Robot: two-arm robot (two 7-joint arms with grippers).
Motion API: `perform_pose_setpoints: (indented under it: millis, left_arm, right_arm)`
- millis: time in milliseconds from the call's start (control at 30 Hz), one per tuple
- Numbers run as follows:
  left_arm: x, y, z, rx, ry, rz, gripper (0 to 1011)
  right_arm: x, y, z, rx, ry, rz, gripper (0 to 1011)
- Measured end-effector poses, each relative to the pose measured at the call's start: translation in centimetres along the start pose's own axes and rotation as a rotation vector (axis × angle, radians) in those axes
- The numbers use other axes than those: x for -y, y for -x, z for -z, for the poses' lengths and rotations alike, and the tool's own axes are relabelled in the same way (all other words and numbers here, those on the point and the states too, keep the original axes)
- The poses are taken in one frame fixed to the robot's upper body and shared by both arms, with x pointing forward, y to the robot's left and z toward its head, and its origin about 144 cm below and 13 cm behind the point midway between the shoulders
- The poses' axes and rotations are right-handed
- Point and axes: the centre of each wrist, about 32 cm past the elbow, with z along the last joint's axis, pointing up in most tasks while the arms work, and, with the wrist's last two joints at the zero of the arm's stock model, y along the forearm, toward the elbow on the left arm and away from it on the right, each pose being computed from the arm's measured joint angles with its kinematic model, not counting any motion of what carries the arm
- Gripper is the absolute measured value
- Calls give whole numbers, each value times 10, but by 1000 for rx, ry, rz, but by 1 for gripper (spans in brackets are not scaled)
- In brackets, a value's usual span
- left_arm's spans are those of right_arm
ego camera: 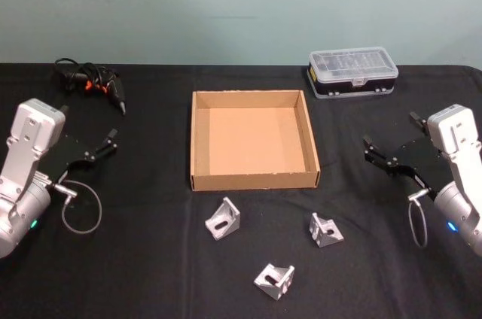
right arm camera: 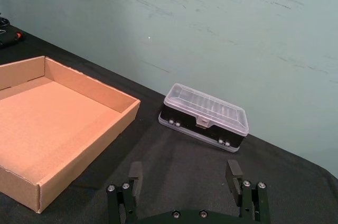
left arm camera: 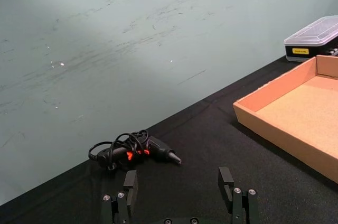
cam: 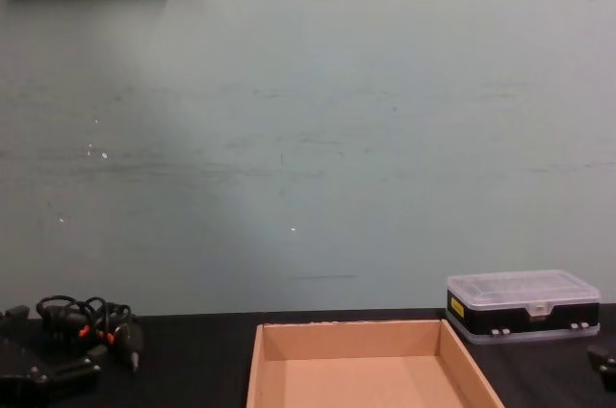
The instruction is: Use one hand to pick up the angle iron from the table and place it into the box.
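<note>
Three silver angle irons lie on the black table (ego camera: 143, 266) in front of the box: one at the left (ego camera: 223, 219), one at the right (ego camera: 325, 229), one nearest me (ego camera: 274, 280). The brown cardboard box (ego camera: 197, 138) sits in the middle with nothing in it, and its walls appear in the left wrist view (left arm camera: 280, 134) and right wrist view (right arm camera: 84, 145). My left gripper (ego camera: 105, 146) hovers open left of the box, its jaws wide apart (left arm camera: 178, 182). Right of the box my right gripper (ego camera: 376, 155) is open too (right arm camera: 185, 174). Neither holds anything.
A clear-lidded plastic case (ego camera: 352, 72) with a black base stands at the back right, beyond the box (right arm camera: 205, 117). A black tool with a coiled cable (ego camera: 94, 82) lies at the back left (left arm camera: 134, 150). A pale green wall rises behind the table.
</note>
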Motion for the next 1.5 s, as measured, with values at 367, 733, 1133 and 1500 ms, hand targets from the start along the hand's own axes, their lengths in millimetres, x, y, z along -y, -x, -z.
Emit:
perform_pose_setpoints:
  millis: [367,733,1133,1500]
  left_arm:
    - [0,0,0,0,0,0,1000]
    - [0,0,0,0,0,0,1000]
    - [0,0,0,0,0,0,1000]
    - [0,0,0,0,0,0,1000]
  right_arm:
    - [0,0,0,0,0,0,1004]
    - [5,-1,-5,-19,-24,-26,1004]
    - [33,-21,-40,-117,-42,-147,1004]
    - [53,-40,-79,-198,82,-325,1004]
